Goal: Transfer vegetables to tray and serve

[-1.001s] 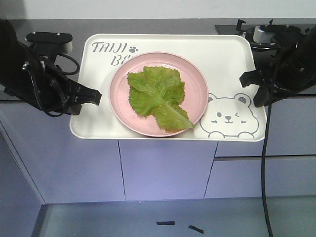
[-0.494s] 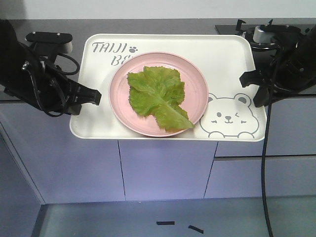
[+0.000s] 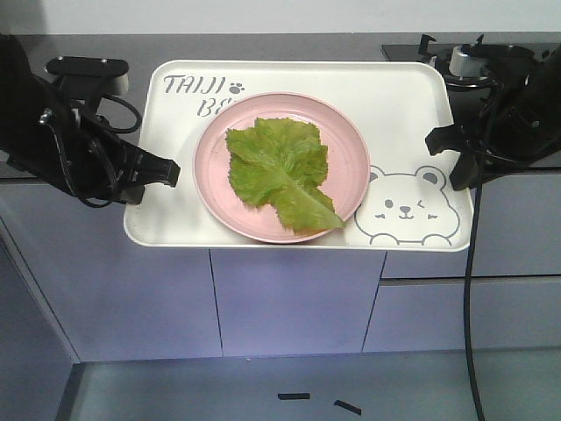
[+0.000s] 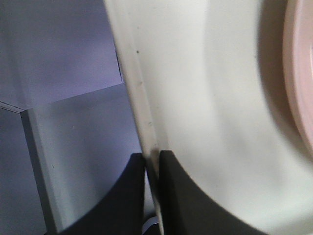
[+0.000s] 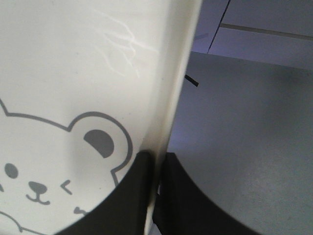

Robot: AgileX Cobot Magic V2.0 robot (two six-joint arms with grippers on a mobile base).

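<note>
**Helper:** Front view first. Where is the leaf?

**Me:** I see the lettuce leaf [image 3: 280, 171] lying flat on the pink plate [image 3: 346, 158]. The plate sits in the middle of the tray [image 3: 412, 88]. My left claw [image 3: 166, 171] and right claw [image 3: 443, 149] are at the tray's two short sides.

**Helper:** Left wrist view?

**Me:** The left claw [image 4: 152, 156] is squeezed tight on the tray's rim. Cupboard doors [image 4: 58, 44] show below.

**Helper:** Right wrist view?

**Me:** The right claw [image 5: 157, 159] is clamped on the rim beside the bear drawing [image 5: 44, 171].

**Helper:** How do you carry it well?

**Me:** I think I should move both arms together, slowly, with the tray level. If one side dips, the plate could slide.
</note>
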